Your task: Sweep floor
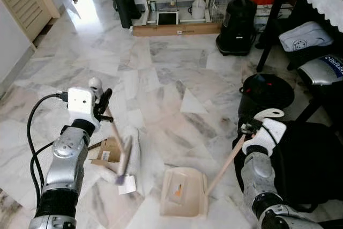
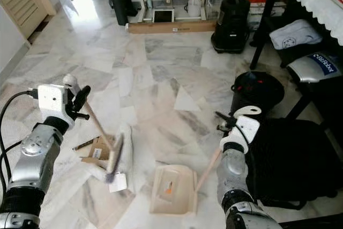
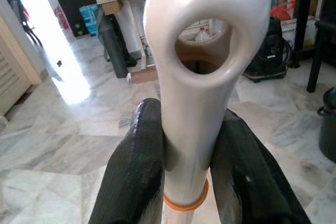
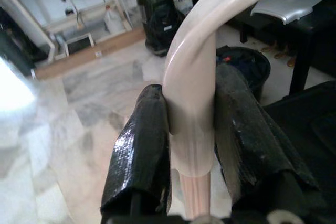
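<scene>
Cream plastic tools were in both arms over the grey-veined white marble floor (image 1: 177, 73). The left end effector (image 1: 102, 105) had its two black fingers (image 3: 137, 166) pressed against the looped cream grip of the long-handled broom with a pale wooden shaft (image 1: 114, 132); the shaft sloped down and to the robot's right, ending in the blurred bristle head (image 1: 122, 170). The right end effector (image 1: 251, 128) pinched the curved cream grip of the long-handled cream plastic dustpan (image 1: 183, 192), its handle running down and left to the tray resting flat on the floor. Litter, a torn brown cardboard piece (image 1: 107, 151) and a white paper scrap (image 1: 127, 186), lay at the bristle head, left of the pan and near it. Judgement: the next stroke needs to run rightward from litter to pan; the left arm is nearer the litter.
</scene>
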Robot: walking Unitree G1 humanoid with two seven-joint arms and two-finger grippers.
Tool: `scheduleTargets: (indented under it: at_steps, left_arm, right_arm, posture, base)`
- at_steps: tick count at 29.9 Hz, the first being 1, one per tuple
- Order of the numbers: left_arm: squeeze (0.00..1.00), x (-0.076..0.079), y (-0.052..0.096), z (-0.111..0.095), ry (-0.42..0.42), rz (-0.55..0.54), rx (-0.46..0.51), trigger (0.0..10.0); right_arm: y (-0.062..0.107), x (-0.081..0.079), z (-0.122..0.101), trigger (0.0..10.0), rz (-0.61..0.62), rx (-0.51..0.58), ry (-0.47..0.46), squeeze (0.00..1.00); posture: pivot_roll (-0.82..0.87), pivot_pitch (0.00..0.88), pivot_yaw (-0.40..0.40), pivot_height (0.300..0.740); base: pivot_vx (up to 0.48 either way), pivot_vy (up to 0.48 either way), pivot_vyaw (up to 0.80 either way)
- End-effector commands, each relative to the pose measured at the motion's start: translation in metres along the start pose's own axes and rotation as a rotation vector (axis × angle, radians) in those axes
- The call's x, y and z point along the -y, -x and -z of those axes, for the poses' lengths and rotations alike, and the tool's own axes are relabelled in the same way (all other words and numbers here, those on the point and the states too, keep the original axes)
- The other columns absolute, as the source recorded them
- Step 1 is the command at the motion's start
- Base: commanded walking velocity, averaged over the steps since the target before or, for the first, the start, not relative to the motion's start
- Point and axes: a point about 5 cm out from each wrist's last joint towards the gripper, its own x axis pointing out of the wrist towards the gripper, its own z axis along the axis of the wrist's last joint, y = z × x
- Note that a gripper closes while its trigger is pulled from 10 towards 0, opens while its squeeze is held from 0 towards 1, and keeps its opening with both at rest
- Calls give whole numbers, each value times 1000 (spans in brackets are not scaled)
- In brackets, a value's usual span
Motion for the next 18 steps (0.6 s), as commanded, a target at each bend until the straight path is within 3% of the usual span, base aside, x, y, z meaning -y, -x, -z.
scheduleTargets:
  at_steps: [1,2,4,6,18]
  left_arm:
    - [0,5,-1,-4,-14,-2,43,10000]
    - [0,5,-1,-4,-14,-2,43,10000]
    - [0,11,-3,-2,3,-5,55,10000]
    - [0,13,-4,-2,2,-5,58,10000]
    - [0,14,-4,2,7,-10,63,10000]
  right_arm:
    - [-8,-8,-16,10000,-6,69,-106,0]
    - [-8,-8,-16,10000,-6,69,-106,0]
    - [-12,-5,-21,10000,14,77,-228,0]
    - [-13,-5,-23,10000,9,78,-276,0]
    - [-11,-8,-18,10000,-32,58,-287,0]
  posture:
    - [84,23,48,740]
    - [84,23,48,740]
    - [76,11,45,740]
    - [73,7,45,740]
    - [73,0,38,740]
  base:
    - [0,0,0]
    - [0,0,0]
    - [0,0,0]
    - [0,0,0]
    - [0,0,0]
